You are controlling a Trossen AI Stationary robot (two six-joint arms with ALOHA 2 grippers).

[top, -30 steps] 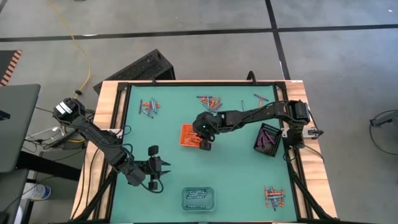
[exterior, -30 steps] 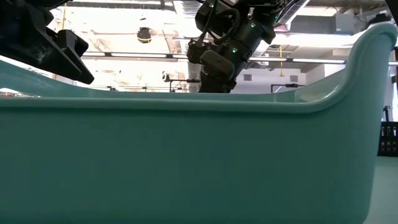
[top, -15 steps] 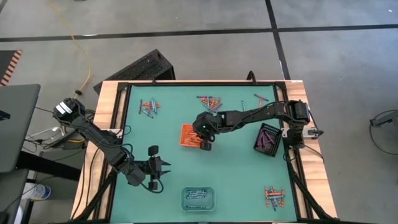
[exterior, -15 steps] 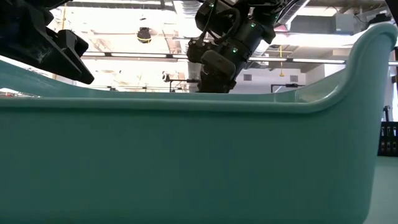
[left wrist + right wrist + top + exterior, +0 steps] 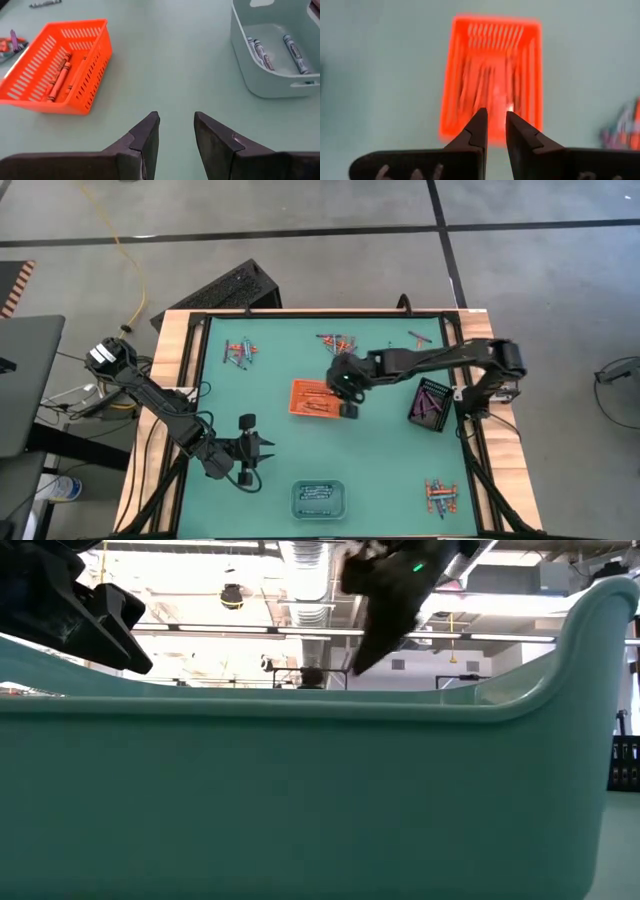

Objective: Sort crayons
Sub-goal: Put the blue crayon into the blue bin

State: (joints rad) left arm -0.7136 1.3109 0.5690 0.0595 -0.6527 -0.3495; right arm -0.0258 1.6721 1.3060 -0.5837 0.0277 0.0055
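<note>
Risk we are noting: right gripper (image 5: 495,127), fingers slightly parted and empty, is hovering over the orange slotted plastic basket (image 5: 316,400) mid-mat; a descent could snag it. Loose crayons (image 5: 339,342) are lying near the far edge.

Left gripper (image 5: 176,137), part-open and empty, is waiting over the left part of the mat.

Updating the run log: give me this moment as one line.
right gripper: open, empty, above orange tray | left gripper: open, waiting near pale tray | crayons: piles remain on mat

Three trays: one orange (image 5: 313,400), one pale green (image 5: 319,499), one black (image 5: 432,402); four loose crayon piles (image 5: 240,352)
</note>
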